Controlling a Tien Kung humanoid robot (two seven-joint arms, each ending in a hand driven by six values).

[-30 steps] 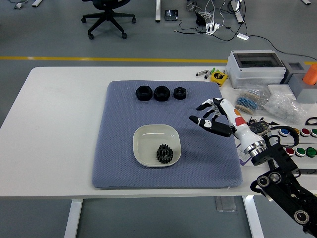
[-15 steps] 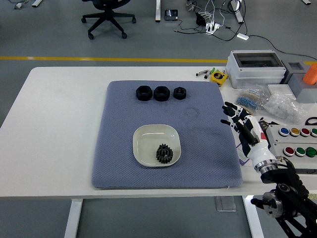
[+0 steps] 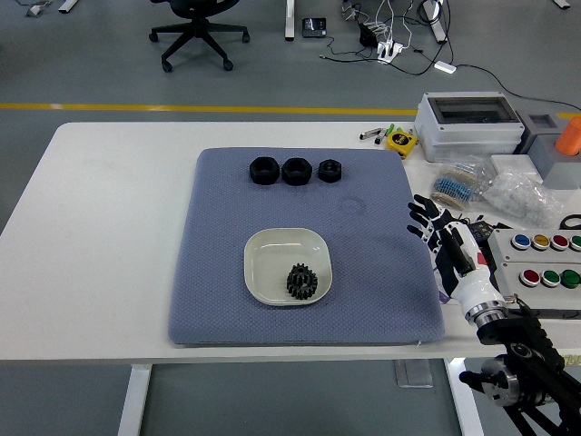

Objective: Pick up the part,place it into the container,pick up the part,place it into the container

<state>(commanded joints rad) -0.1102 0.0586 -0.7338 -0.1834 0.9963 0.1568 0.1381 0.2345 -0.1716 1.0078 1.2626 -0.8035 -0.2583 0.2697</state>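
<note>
A: What can be said of the parts that are left?

B: Three black nut-like parts are seen in a row near the far edge of the blue mat (image 3: 272, 309): the left part (image 3: 262, 170), the middle part (image 3: 296, 170) and a smaller right part (image 3: 329, 170). The left two are set just beside each other; the third stands a little apart. A black gear (image 3: 300, 281) is already lying in the pale dish (image 3: 268, 259), toward its near right corner.

A: How are they likely to handle?

B: They are judged to be stiff and light, probably moulded plastic, so no crushing is to be feared. The faceted outer walls look matte, so a slip is thought unlikely. A pinch across two opposite flats is advised, taken from above. The smaller right part could be taken first, since free space is left around it.

A: And the robot hand?

B: The right robot hand (image 3: 447, 243) is held at the mat's right edge, well apart from the parts, fingers spread and nothing grasped. The left one is not seen.

A: Any hazard?

B: The clutter on the counter (image 3: 109, 227) to the right lies near the arm's path.
</note>
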